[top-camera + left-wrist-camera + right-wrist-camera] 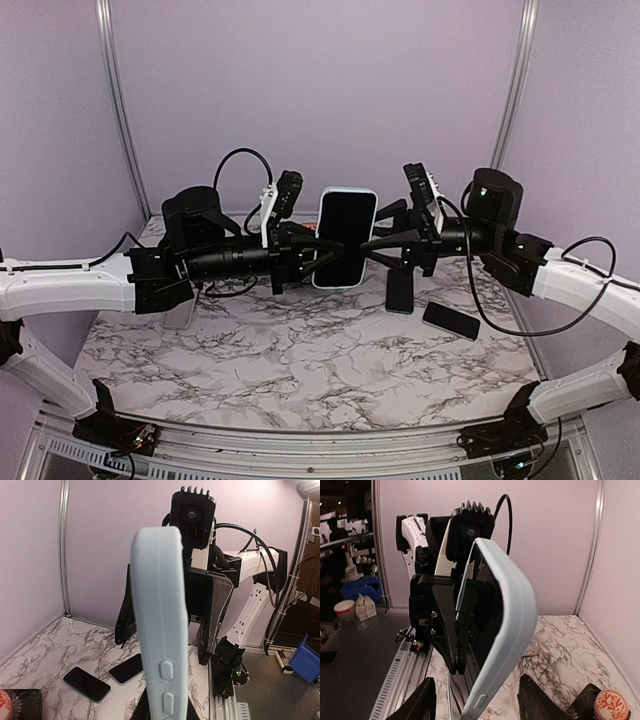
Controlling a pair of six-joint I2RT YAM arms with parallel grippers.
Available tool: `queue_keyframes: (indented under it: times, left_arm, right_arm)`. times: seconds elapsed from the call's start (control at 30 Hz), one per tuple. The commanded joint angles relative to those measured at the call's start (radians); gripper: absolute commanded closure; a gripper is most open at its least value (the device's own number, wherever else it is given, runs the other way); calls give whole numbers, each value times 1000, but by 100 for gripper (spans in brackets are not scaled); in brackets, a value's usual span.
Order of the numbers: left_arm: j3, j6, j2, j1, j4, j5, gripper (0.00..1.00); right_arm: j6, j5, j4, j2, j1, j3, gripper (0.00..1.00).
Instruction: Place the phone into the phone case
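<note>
A light blue phone case (345,237) stands upright above the table between both arms, and the black screen of the phone (346,235) shows inside its rim. My left gripper (312,250) is shut on the case's left edge. The left wrist view shows the case (162,630) edge-on with its side buttons, rising from the left gripper (165,711). My right gripper (385,240) is open. In the right wrist view its fingers (417,705) stand wide apart on either side of the case (507,630), not touching it.
Two loose black phones (450,320) (400,290) lie on the marble table (300,370) under the right arm. A dark object with a red pattern (612,705) lies nearby. Purple walls and metal posts (120,110) enclose the back and sides.
</note>
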Motion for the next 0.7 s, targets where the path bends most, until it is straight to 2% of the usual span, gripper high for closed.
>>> queue_keyframes:
  times: [0.0, 0.2, 0.27, 0.37, 0.4, 0.43, 0.47, 0.5, 0.6, 0.67]
  left_arm:
    - [47, -106, -6, 3, 129, 53, 100]
    - [48, -105, -4, 3, 137, 72, 100]
    - [49, -107, 3, 4, 136, 71, 100]
    - [37, -113, 2, 8, 135, 15, 99]
    - [24, -121, -6, 14, 135, -48, 68]
    - [4, -130, -19, 21, 129, -131, 30]
    - [-29, -126, -33, 26, 116, -242, 7]
    - [-48, -115, -48, 33, 83, -359, 2]
    - [-23, -97, -41, 60, -155, -671, 1]
    - [44, -133, 9, 96, -358, -816, 1]
  right_arm:
    - [141, -62, 181, -3, 3, -14, 54]
    - [191, -86, 174, 45, 7, 16, 86]
    - [196, -98, 151, 64, 7, 40, 100]
    - [198, -47, 60, 86, 1, 79, 100]
    - [197, -9, 11, 94, -8, 95, 100]
    - [202, 36, -40, 105, -21, 109, 100]
    - [211, 85, -101, 121, -39, 122, 100]
    - [226, 124, -158, 140, -61, 130, 100]
    - [286, 206, -300, 235, -110, 128, 100]
    - [301, 216, -382, 305, -114, 129, 100]
